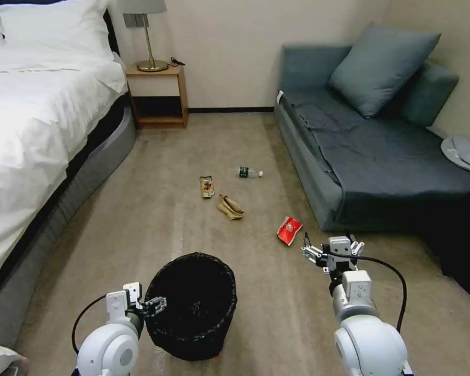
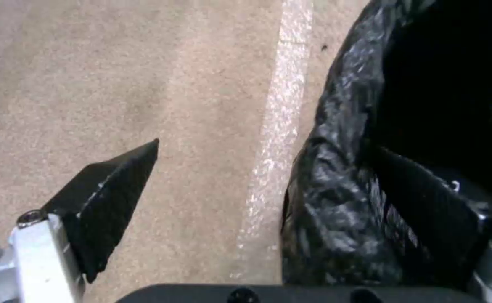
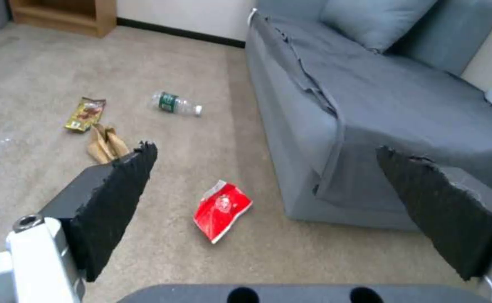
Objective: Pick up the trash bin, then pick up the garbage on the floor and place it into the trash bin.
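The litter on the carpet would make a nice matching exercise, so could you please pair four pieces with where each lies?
Things:
1. red snack packet
2. clear bottle
3. crumpled tan paper
4. brown-yellow wrapper

Places:
A. farthest from the robot, cap toward the sofa
B. close ahead of the right gripper
C. leftmost piece, nearest the bed
D. between the wrapper and the red packet

Pairs: 1-B, 2-A, 3-D, 4-C

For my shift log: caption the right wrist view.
Open right gripper hovers just short of the red snack packet on the carpet beside the sofa.
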Tool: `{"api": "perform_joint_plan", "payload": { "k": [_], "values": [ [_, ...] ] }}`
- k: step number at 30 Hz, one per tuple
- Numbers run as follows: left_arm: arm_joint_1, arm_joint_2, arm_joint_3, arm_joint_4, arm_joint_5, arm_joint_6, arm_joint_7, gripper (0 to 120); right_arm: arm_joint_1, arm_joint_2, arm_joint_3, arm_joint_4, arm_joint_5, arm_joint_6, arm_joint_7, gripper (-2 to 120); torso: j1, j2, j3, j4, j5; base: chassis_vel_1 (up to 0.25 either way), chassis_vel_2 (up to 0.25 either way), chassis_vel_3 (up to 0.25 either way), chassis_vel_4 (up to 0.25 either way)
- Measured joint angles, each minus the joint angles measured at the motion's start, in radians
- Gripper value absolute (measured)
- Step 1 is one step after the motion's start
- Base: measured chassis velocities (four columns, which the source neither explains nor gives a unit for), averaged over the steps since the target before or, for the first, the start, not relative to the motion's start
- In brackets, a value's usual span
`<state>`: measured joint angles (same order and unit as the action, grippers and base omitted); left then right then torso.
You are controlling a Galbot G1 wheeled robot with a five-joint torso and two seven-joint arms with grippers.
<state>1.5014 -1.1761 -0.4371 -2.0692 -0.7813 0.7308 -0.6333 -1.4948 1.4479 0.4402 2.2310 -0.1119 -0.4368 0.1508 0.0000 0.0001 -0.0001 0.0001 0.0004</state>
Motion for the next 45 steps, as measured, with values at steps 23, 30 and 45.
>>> {"api": "perform_joint_plan", "payload": {
  "k": [23,30,45],
  "values": [
    [-0.019,-0.006,0.021,0.020,-0.007,0.002,0.037,63,-0.004,-0.003,0.011,-0.003,-0.003,0.009,0.001,100,0.000,0.000,0.000,-0.0001,-0.0009,0.000,0.000,0.000,0.000],
    [-0.012,-0.003,0.018,0.005,-0.013,0.005,0.039,39,-0.007,-0.003,0.009,-0.001,-0.005,0.010,0.002,100,0.000,0.000,0.000,-0.0003,-0.0012,0.000,0.000,0.000,0.000],
    [-0.005,-0.004,0.001,-0.009,-0.028,0.005,0.043,5,-0.019,-0.008,0.016,0.007,-0.007,0.020,0.004,100,0.000,0.000,0.000,-0.0003,-0.0007,0.000,0.000,0.000,0.000]
  ]
}}
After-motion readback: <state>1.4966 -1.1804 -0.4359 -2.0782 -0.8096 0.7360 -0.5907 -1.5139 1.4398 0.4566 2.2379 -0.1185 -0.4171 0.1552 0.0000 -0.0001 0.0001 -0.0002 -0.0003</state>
